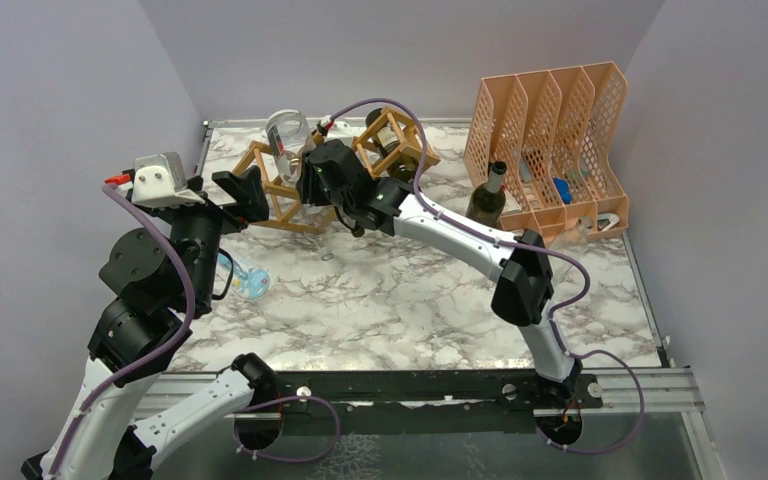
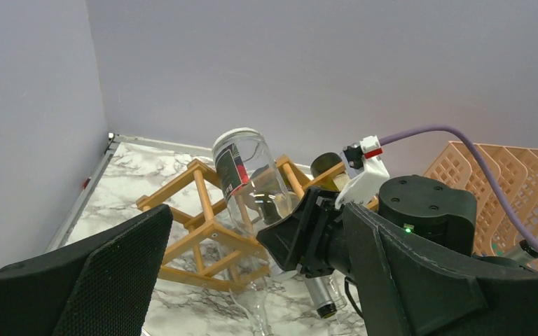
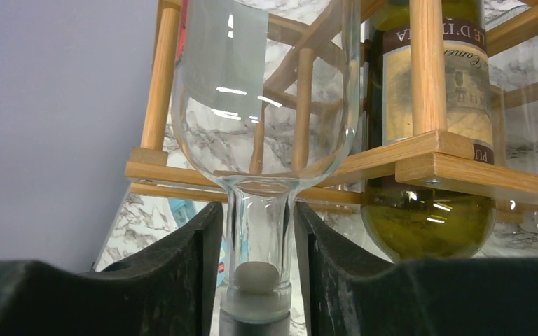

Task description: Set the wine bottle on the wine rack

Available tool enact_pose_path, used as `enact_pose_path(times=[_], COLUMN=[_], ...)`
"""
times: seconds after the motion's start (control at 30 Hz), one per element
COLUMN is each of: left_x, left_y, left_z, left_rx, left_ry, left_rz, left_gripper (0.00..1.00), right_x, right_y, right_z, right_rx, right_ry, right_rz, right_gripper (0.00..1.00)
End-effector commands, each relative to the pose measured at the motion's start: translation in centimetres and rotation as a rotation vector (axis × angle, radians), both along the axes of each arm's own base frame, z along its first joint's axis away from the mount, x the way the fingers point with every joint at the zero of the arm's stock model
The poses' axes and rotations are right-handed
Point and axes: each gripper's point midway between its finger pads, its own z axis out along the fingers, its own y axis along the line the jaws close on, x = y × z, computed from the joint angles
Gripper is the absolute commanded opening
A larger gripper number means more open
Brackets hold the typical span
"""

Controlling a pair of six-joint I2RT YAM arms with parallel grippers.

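The clear wine bottle [image 1: 287, 132] lies tilted through a cell of the light wooden wine rack [image 1: 272, 205], base up toward the back. My right gripper [image 1: 332, 190] is partly open around its neck just in front of the rack. In the right wrist view the fingers [image 3: 199, 266] flank the neck of the bottle [image 3: 259, 231] closely, below the rack [image 3: 427, 157]. My left gripper [image 1: 245, 195] is open and empty at the rack's left end. In the left wrist view its jaws stand wide apart, framing the bottle [image 2: 242, 175] and the rack [image 2: 182, 192].
A dark green labelled bottle [image 1: 392, 140] sits in the rack's right cell [image 3: 427, 105]. Another dark bottle [image 1: 488, 195] stands in front of the peach file holder [image 1: 550, 120] at the back right. A small blue object [image 1: 250, 282] lies by the left arm. Walls close in on three sides.
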Motion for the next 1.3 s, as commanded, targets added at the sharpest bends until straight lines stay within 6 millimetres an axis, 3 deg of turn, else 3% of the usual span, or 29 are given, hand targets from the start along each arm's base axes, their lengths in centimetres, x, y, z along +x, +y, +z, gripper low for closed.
enact_pose_path(times=[0.0,0.27,0.5,0.8,1.17,1.27], left_x=[0.3,0.4,0.7,0.8,0.9,0.9], left_y=[-0.4,-0.5,-0.9,-0.9,-0.9,-0.8], left_z=[-0.5,-0.8,-1.3,-1.7,-2.0,-2.0], left_rx=[0.007,0.008,0.015,0.019,0.024,0.026], left_ry=[0.012,0.018,0.031,0.04,0.047,0.047], left_rz=[-0.009,-0.01,-0.017,-0.01,-0.006,-0.005], left_gripper=[0.97,0.97,0.97,0.97,0.97,0.97], right_x=[-0.9,-2.1,-3.6,-4.4,-4.2,-3.9], right_y=[-0.2,-1.0,0.3,2.0,2.0,2.0], right_z=[4.6,1.3,-1.3,-1.0,-3.4,-3.2], right_rx=[0.092,0.018,-0.029,-0.013,-0.045,-0.034], right_ry=[-0.046,0.002,0.06,0.071,0.127,0.117], right_rz=[0.015,0.054,0.176,0.267,0.233,0.223], right_gripper=[0.49,0.57,0.58,0.57,0.57,0.53])
